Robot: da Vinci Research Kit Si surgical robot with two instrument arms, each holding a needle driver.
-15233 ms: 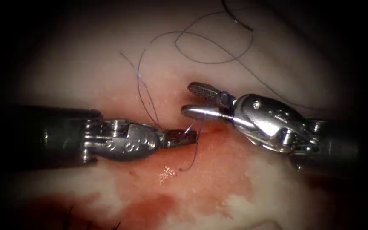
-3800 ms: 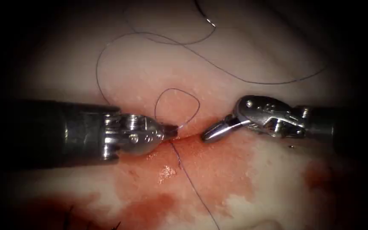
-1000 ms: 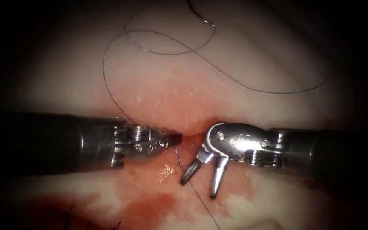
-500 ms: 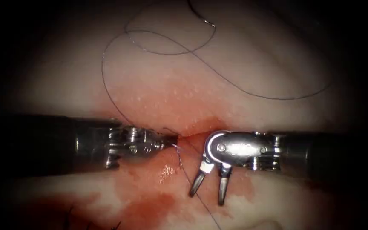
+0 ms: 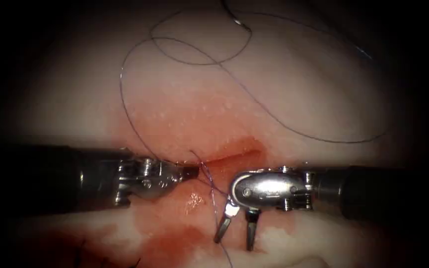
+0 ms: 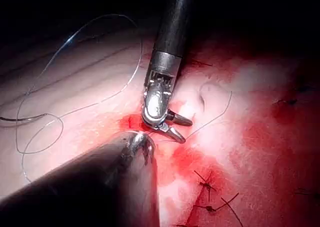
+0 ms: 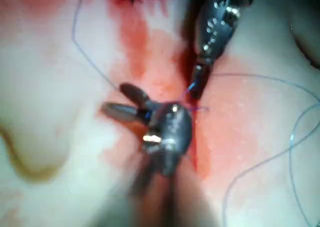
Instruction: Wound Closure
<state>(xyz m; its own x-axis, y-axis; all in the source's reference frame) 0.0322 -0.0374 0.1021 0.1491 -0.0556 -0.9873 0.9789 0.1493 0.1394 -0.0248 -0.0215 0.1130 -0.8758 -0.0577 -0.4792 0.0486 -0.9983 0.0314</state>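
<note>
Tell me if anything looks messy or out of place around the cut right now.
Red fluid is smeared over the tissue below the cut. Loose thread sprawls in loops above it. The left tool is shut on the thread at the cut; the right tool is open, pointing down, holding nothing. The needle's place is unclear.

Pale tissue (image 5: 75,99) with cut, red fluid (image 5: 175,243) pooled below, thread (image 5: 274,111) looping across it

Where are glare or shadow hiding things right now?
Endoscope view: dark rim hides both shafts and dims the needle lying loose on the tissue; glare on the fluid beside the left tool, shut on thread; right tool open, empty. Left wrist view: glare on right tool.
</note>
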